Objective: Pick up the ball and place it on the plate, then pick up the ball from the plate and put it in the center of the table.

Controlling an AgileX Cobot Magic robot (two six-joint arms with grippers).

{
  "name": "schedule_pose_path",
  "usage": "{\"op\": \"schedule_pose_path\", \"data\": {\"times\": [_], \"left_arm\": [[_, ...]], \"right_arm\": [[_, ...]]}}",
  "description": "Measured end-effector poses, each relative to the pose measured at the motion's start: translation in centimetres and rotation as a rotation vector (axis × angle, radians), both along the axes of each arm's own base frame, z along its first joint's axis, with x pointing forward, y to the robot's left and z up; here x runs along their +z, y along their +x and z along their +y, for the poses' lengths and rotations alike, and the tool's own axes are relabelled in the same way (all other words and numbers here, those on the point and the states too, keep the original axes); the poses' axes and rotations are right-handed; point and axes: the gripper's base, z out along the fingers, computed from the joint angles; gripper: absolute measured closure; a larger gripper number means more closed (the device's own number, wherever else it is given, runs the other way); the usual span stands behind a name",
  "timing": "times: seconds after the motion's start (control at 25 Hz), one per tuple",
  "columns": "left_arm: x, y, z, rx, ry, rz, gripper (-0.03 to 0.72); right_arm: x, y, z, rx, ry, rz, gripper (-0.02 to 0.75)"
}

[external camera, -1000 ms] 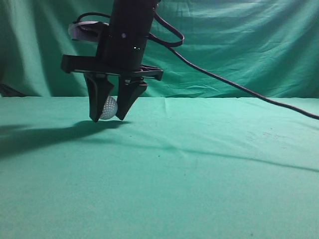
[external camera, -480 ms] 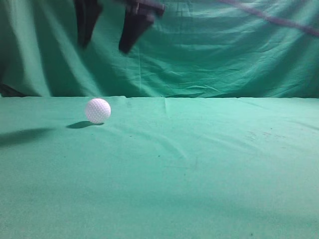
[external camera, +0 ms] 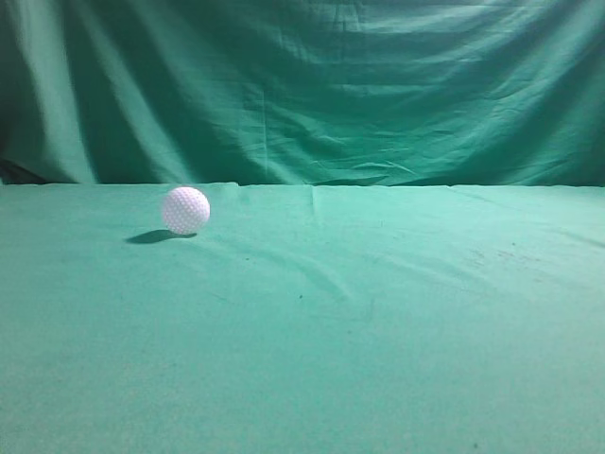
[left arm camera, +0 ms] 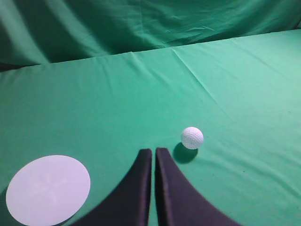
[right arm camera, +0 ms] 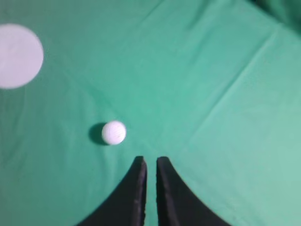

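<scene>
1. Golf ball point(external camera: 185, 209) sits alone on the green-cloth bench point(external camera: 378, 331), touching the cloth, nothing gripping it; white, dimpled, small shadow to its left in the exterior view.
2. Exterior view: ball lies toward the far edge of the bench, left of middle, close under the draped green curtain point(external camera: 331, 85). No arm shows there.
3. Left wrist view: left hand point(left arm camera: 154, 153) has its two black fingers pressed together, only a thin slit between them, pinching nothing. Ball point(left arm camera: 192, 137) lies just beyond and to the right of the tips, apart from them.
4. Same view: white round plate point(left arm camera: 48, 189) lies flat on the cloth near the lower left, well apart from the ball, bare on top.
5. Right wrist view: right hand point(right arm camera: 150, 160) also nearly pressed together, narrow gap, pinching nothing. Ball point(right arm camera: 114, 132) sits just beyond and left of the tips, not touching.
6. Plate point(right arm camera: 16, 55) shows at the upper left of that view, blurred, well apart from the ball.
7. Cloth has creases running across it.
</scene>
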Motion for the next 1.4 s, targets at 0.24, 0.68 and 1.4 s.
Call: {"op": "schedule_pose_path", "data": {"times": [0.24,0.68,1.4], "left_arm": [[-0.1,-0.1,-0.2,-0.024,0.000,0.011,0.688],[-0.5,-1.6,-1.3,-0.174,0.018,0.054,0.688],[-3.7,-1.9,-0.9,-0.132,-0.016,0.061,0.688]], "right_arm": [[5.3,-4.1,-4.0,-0.058,0.109,-0.092,0.675],[2.9,-15.0,-13.8,-0.067,0.162,-0.143,0.675],[-13.1,-23.8,-20.8,-0.036,0.481,-0.340,0.675]]}}
